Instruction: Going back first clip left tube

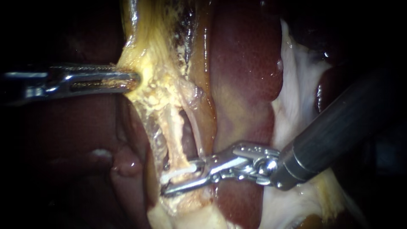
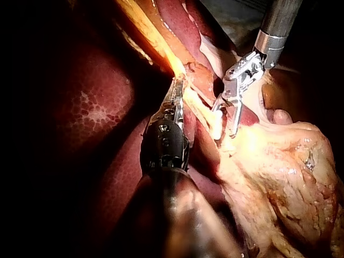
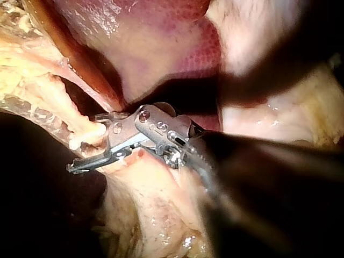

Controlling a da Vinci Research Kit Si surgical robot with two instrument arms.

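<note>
At the foot of the left tube (image 1: 173, 127), the right instrument (image 1: 183, 179) straddles a white clip (image 1: 180, 171).
Its claw stands open with the clipped tube between the two halves. The left instrument (image 1: 129, 80) has its claw closed on yellow tissue (image 1: 148, 51), and its shaft fades into darkness. Wet liver (image 1: 241, 63) glistens behind.
</note>
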